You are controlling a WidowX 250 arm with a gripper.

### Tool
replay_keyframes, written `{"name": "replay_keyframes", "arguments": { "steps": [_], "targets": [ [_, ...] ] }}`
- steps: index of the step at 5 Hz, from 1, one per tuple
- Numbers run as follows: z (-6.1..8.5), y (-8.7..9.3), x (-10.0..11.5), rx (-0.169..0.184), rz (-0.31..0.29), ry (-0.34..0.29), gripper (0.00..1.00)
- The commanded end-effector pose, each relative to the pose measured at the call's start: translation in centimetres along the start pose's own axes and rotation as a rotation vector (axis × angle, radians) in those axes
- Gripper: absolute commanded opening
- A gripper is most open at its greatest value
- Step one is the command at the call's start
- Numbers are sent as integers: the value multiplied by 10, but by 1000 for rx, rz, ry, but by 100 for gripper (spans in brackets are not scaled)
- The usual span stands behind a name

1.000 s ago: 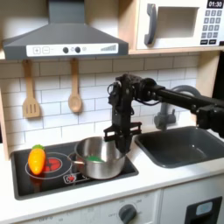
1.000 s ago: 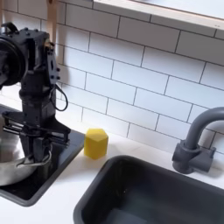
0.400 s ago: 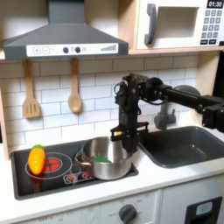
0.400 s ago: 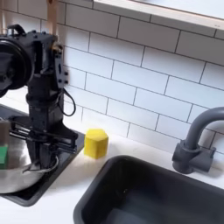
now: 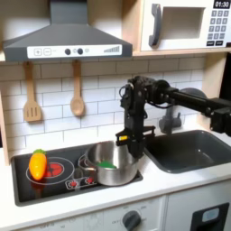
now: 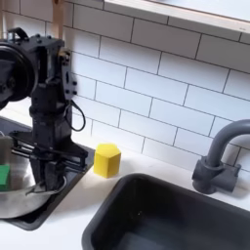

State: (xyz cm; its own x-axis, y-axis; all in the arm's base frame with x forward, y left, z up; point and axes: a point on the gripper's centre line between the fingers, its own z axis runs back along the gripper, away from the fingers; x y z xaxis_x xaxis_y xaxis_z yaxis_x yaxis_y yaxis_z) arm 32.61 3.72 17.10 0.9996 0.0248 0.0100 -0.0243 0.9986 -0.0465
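Note:
A silver pot sits on the black stovetop toward its right end, and it shows at the second exterior view's lower left. A green item lies inside the pot. My gripper points straight down at the pot's right rim and appears shut on that rim. A yellow block stands on the counter just right of the stove, between the arm and the sink.
An orange and yellow vegetable lies on the left burner. A dark sink with a grey faucet is on the first exterior view's right. A spatula and a wooden spoon hang on the tiled wall.
The pot has slid right along the stove with my gripper at its rim. Since 0.4 s ago almost nothing has moved.

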Motion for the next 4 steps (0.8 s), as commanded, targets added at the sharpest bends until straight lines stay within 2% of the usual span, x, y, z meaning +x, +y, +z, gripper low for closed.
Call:
{"name": "replay_keyframes", "arguments": {
  "steps": [1, 2, 3, 4],
  "targets": [
    [12, 1, 3, -30, -10, -5, 100],
    [31, -4, 5, -37, -19, -35, 100],
    [35, -1, 4, -46, 10, -36, 100],
    [33, 7, 2, -31, 76, -18, 100]
  ]
}}
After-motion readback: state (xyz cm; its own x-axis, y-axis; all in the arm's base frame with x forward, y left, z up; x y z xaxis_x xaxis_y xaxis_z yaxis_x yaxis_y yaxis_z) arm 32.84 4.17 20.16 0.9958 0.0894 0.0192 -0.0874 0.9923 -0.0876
